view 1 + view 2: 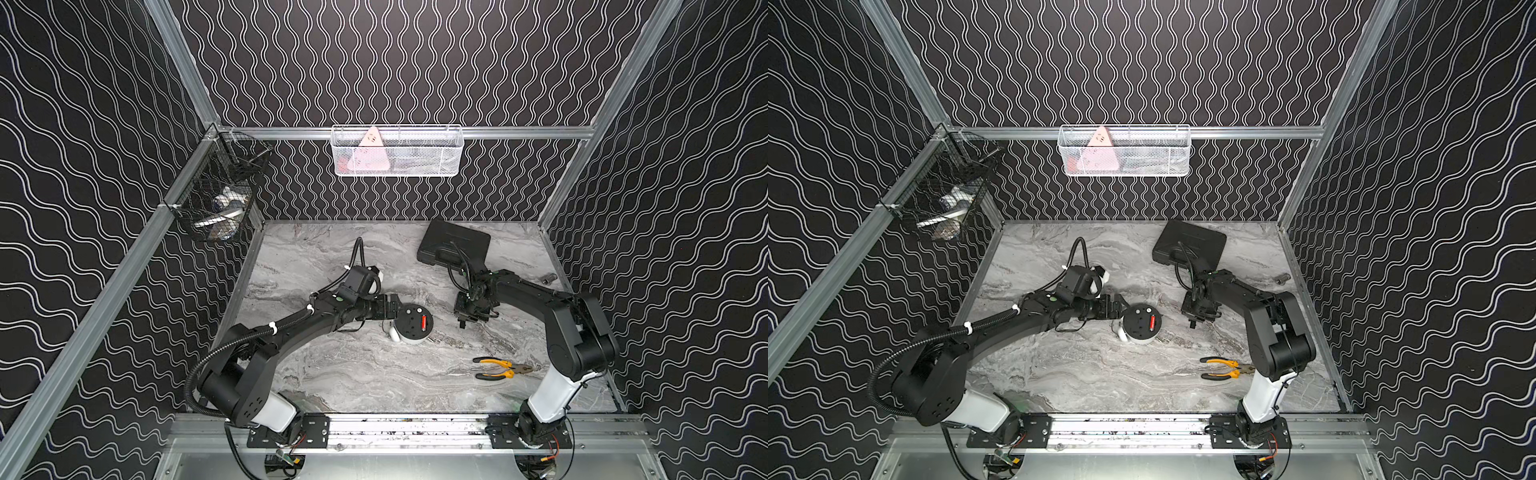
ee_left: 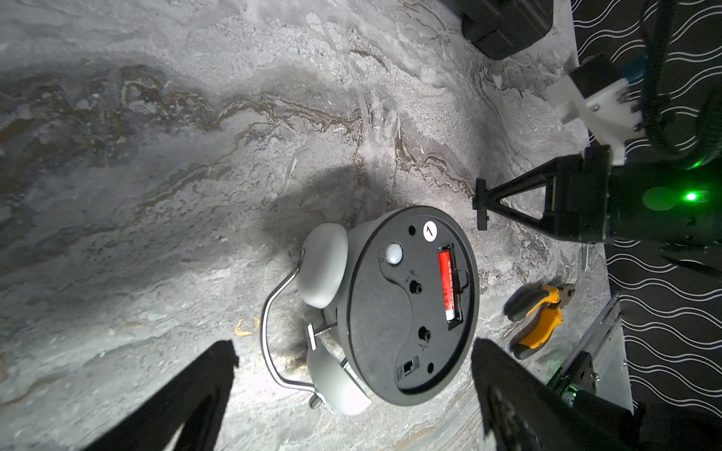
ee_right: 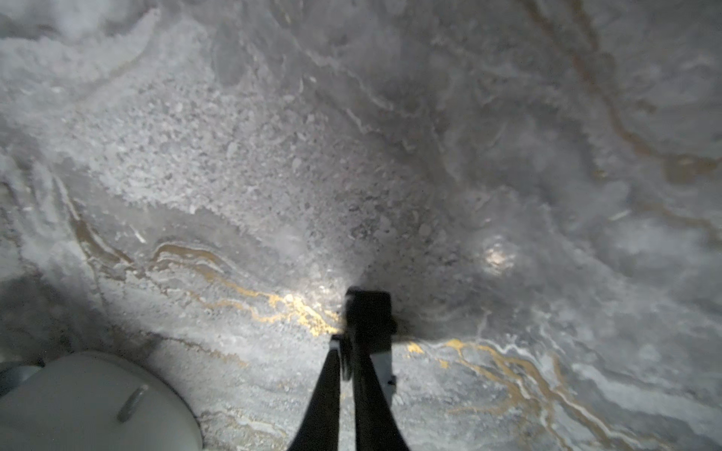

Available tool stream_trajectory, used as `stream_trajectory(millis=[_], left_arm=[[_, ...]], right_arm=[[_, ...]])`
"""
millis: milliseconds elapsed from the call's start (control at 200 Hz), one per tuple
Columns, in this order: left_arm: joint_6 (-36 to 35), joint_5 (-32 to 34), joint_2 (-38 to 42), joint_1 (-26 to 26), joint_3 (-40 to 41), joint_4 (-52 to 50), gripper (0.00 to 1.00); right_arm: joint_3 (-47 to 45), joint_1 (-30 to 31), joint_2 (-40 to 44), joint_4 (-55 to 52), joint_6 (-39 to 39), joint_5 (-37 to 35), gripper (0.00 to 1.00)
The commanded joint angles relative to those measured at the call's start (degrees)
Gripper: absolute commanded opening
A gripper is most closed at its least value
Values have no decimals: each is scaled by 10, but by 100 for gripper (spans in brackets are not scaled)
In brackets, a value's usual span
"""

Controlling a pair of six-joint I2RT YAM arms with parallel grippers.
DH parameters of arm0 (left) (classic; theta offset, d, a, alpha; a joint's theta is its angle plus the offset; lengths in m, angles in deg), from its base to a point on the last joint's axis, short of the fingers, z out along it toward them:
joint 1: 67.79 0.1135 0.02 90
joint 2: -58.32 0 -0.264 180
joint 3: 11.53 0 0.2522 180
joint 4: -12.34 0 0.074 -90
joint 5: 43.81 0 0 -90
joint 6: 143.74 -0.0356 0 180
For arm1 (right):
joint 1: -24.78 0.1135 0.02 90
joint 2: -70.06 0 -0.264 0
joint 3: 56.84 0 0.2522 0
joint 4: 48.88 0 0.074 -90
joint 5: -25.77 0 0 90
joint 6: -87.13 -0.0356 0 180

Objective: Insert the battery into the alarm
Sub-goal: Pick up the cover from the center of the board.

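The main risk I see is a knock. The left claw (image 1: 394,314) is spread wide at the clock's (image 2: 406,308) side, with a finger out past each side of it in the left wrist view. If the arm swings or lifts off at an angle, a finger could clip the bells or the wire handle. That would jolt the clock, which lies face down and is held by nothing, and the battery (image 2: 447,287) could pop out of its slot. I see no cover over the slot to keep it in. A second worry is seating. The battery looks to lie flat along the slot, but I cannot tell whether both ends press on their contacts. If one end sits high, the clock will not run.

The right claw (image 3: 365,312) is pressed together with nothing in it, low over bare desk (image 1: 353,374) just beside the clock, so a careless sweep there could push the clock too.

The clock is near the middle of the desk with its black round back turned up. The battery is a small red cylinder with a silvery tip, and it lies in the narrow slot on the side of the back panel facing the right claw. Both top views show it there (image 1: 1152,322). Yellow-handled pliers (image 1: 498,369) lie towards the front right corner, and a black case (image 1: 455,247) sits by the back edge
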Motion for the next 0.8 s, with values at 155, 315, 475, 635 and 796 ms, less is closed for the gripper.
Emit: stream_trajectory(millis=[155, 315, 475, 635, 796], left_arm=[[-5, 5, 8, 3, 5, 10, 99], [-5, 7, 10, 3, 5, 8, 99], [-6, 5, 14, 3, 5, 9, 99], [1, 1, 29, 3, 13, 36, 99], [16, 5, 57, -15, 29, 102, 99]], right_arm=[[1, 1, -11, -5, -2, 2, 9], [1, 1, -9, -8, -3, 1, 3], [1, 1, 8, -12, -3, 1, 1], [0, 0, 40, -16, -7, 10, 1], [2, 0, 81, -14, -12, 30, 1]])
